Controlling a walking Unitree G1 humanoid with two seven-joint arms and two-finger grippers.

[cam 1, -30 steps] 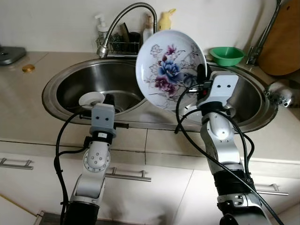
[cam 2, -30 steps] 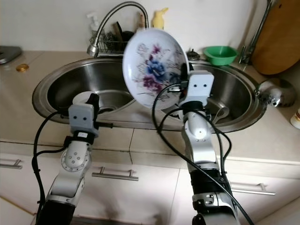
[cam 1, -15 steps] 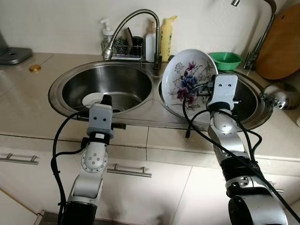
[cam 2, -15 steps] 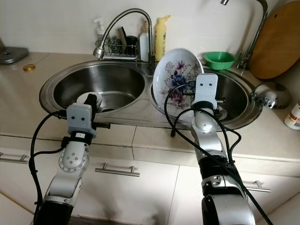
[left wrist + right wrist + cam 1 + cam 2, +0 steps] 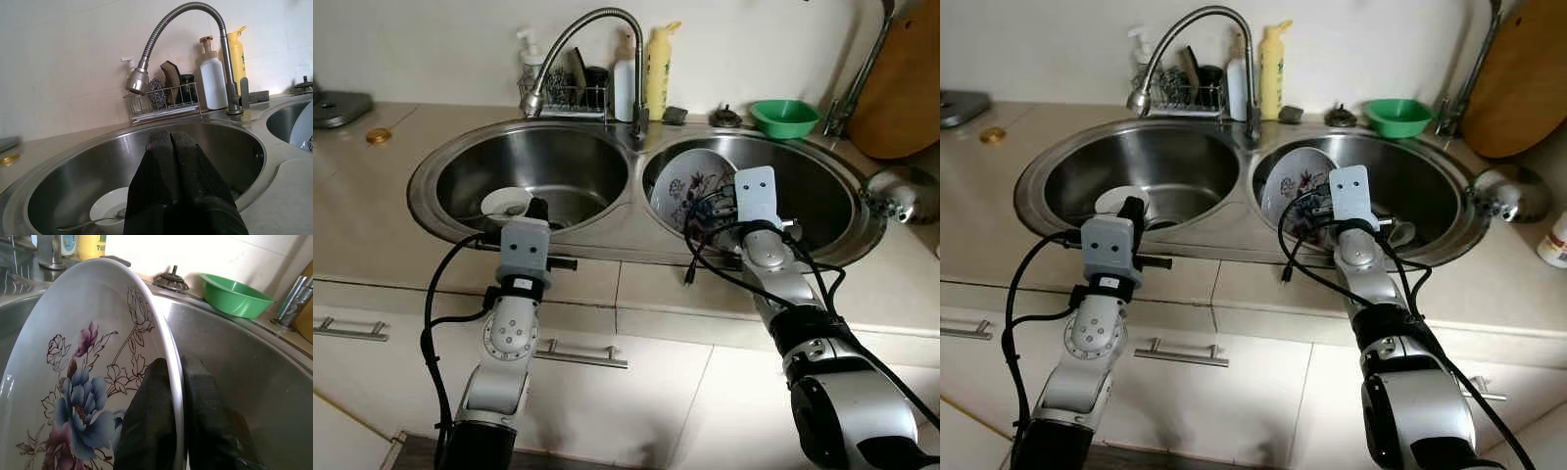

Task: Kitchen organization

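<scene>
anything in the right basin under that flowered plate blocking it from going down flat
Possibly. The right gripper pinches the flowered plate's rim, tilted inside the right basin. A white dish lies on the basin floor beside the arm; the spot directly under the plate is hidden.

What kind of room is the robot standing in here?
Most likely a home kitchen: a round stainless-steel double sink with a curved flexible faucet, and a white flower-painted plate in the right gripper.

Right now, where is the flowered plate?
The plate stands on edge inside the right sink basin, pinched at its rim by the right gripper, near the faucet.
</scene>
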